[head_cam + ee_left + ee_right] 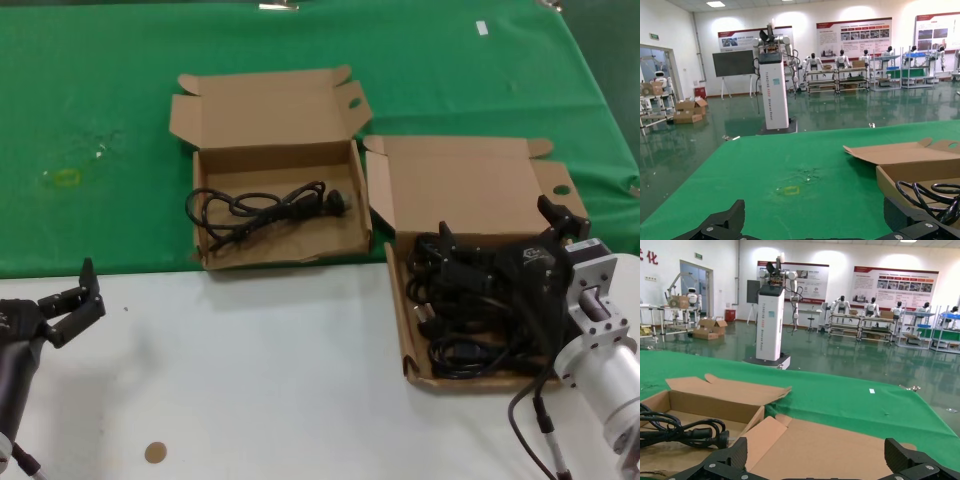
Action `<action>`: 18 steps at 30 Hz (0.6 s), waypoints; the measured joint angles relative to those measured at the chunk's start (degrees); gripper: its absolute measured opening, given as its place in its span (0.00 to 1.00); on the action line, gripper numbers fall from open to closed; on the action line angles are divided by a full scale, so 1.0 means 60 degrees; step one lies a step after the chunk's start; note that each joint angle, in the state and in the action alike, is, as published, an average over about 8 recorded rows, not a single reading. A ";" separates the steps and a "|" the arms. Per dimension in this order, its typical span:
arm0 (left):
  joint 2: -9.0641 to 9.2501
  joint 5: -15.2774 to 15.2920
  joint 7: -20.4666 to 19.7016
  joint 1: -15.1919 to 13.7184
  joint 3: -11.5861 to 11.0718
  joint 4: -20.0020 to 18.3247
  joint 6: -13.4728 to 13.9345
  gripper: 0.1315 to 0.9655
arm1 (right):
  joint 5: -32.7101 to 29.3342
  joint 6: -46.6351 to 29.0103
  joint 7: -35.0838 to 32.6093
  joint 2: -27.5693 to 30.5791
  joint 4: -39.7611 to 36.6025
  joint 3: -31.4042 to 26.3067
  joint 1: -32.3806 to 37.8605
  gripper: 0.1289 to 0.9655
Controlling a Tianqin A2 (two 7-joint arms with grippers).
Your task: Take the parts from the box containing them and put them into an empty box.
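The shallow box (408,330) at the right has a round flap hole and holds a pile of black power cords (462,318). My right gripper (505,228) hovers over that pile, open and empty; its wrist view (817,457) looks at the box's lid (830,450). The taller box (285,158) at the centre has an oval flap hole and holds one looped cord (262,208), which also shows in the right wrist view (685,432) and in the left wrist view (930,195). My left gripper (75,300) is open and idle at the lower left, over the white table.
Both boxes stand with lids open towards the back, the taller one on the green cloth (100,120), the shallow one across the cloth's front edge onto the white table (250,380). A small brown disc (154,452) lies near the front. A yellow mark (65,178) is on the cloth.
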 joint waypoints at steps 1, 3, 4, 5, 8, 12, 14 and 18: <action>0.0000 0.0000 0.0000 0.0000 0.0000 0.0000 0.0000 1.00 | 0.0000 0.0000 0.0000 0.0000 0.0000 0.0000 0.0000 1.00; 0.0000 0.0000 0.0000 0.0000 0.0000 0.0000 0.0000 1.00 | 0.0000 0.0000 0.0000 0.0000 0.0000 0.0000 0.0000 1.00; 0.0000 0.0000 0.0000 0.0000 0.0000 0.0000 0.0000 1.00 | 0.0000 0.0000 0.0000 0.0000 0.0000 0.0000 0.0000 1.00; 0.0000 0.0000 0.0000 0.0000 0.0000 0.0000 0.0000 1.00 | 0.0000 0.0000 0.0000 0.0000 0.0000 0.0000 0.0000 1.00; 0.0000 0.0000 0.0000 0.0000 0.0000 0.0000 0.0000 1.00 | 0.0000 0.0000 0.0000 0.0000 0.0000 0.0000 0.0000 1.00; 0.0000 0.0000 0.0000 0.0000 0.0000 0.0000 0.0000 1.00 | 0.0000 0.0000 0.0000 0.0000 0.0000 0.0000 0.0000 1.00; 0.0000 0.0000 0.0000 0.0000 0.0000 0.0000 0.0000 1.00 | 0.0000 0.0000 0.0000 0.0000 0.0000 0.0000 0.0000 1.00; 0.0000 0.0000 0.0000 0.0000 0.0000 0.0000 0.0000 1.00 | 0.0000 0.0000 0.0000 0.0000 0.0000 0.0000 0.0000 1.00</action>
